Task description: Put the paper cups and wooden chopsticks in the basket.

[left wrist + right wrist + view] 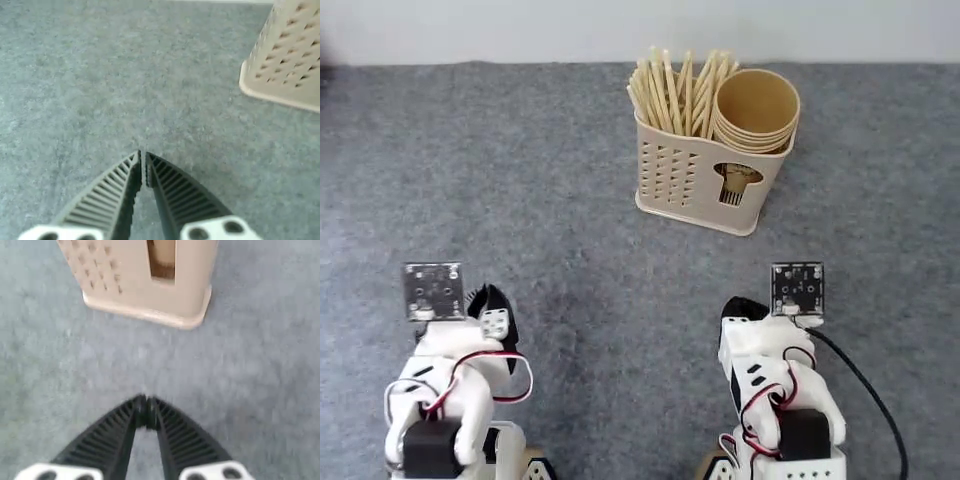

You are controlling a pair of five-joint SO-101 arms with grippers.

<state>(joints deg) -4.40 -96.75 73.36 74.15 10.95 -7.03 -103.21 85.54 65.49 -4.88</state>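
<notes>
**Placement looks done, nothing left to pick**

- The basket point(685, 180) sits upper centre-right of the high view, upright on the grey mat point(550, 170).
- The chopsticks point(675, 90) stand bunched in the basket's left half. Their tips fan out above the rim and lean a bit outward.
- The cups point(757, 112) are nested in one stack in the right half, mouth up, with rims just above the basket wall. The side of the stack shows through the slot in the front wall.
- The left gripper point(142, 157) is at the lower left of the high view, drawing back toward its base. Its jaws are together with nothing between them, over bare mat and well apart from the basket.
- The right gripper point(146, 402) is at the lower right of the high view. Its jaws are also together and empty. It points at the basket's front wall, well apart from it.

Step, as I read it: this is the end state. Every cup and chopstick I can see is inside the basket, and both arms are still drawing back.

Next move: I'd say no grasp is needed. Finish drawing back and call it complete. The mat directly behind the basket is hidden, so I can't rule out a stray stick there.

Risk if anyone re-approaches: the fanned chopsticks overhang the rim, and a gripper coming in low from the front could catch them or tip the basket. Come in high, or stay out.
</notes>
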